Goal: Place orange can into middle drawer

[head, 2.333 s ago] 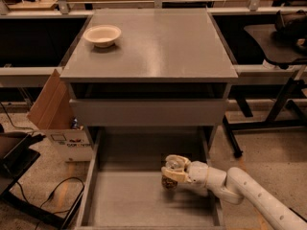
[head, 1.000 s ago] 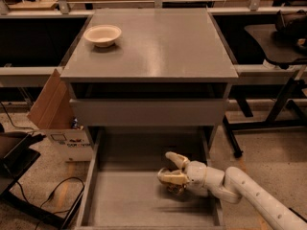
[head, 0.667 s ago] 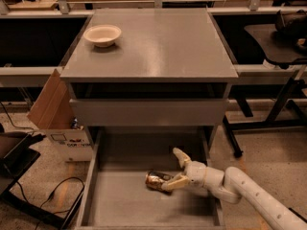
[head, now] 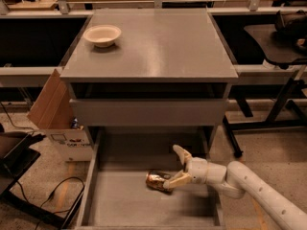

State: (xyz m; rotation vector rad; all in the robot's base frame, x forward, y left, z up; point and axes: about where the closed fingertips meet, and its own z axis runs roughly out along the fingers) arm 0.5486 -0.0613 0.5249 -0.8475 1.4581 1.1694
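**Camera view.** The grey table (head: pixel 158 47) fills the upper half of the picture. A cream bowl (head: pixel 102 35) stands near its far left corner, at about 10 o'clock on the top, and plays no part in the task. Below the top, an upper drawer (head: pixel 148 111) shows only its plain closed front panel.

The middle drawer (head: pixel 122 202) is pulled out towards the viewer, so its flat grey floor and low side walls are open from above. This is what gives the arm access.

The orange can (head: pixel 157 180) lies on its side on that floor, right of centre, with its long axis running roughly from 9 to 3 o'clock. It is inside the drawer walls and well clear of the front edge.

The white arm (head: pixel 259 193) enters from 4 o'clock and reaches low across the right wall of the drawer. The gripper (head: pixel 171 167) sits at 3 o'clock of the can. Its jaws are spread wide and clamp nothing. The upper one points towards 11 o'clock, above the can, and the lower one lies against or just beside the can's right end; which of the two cannot be told.

Judged from this layout, the can is already delivered. What remains is to draw the gripper back without nudging the can, which, lying on its side, could roll.

A cardboard box (head: pixel 50 107) leans at 9 o'clock of the table.
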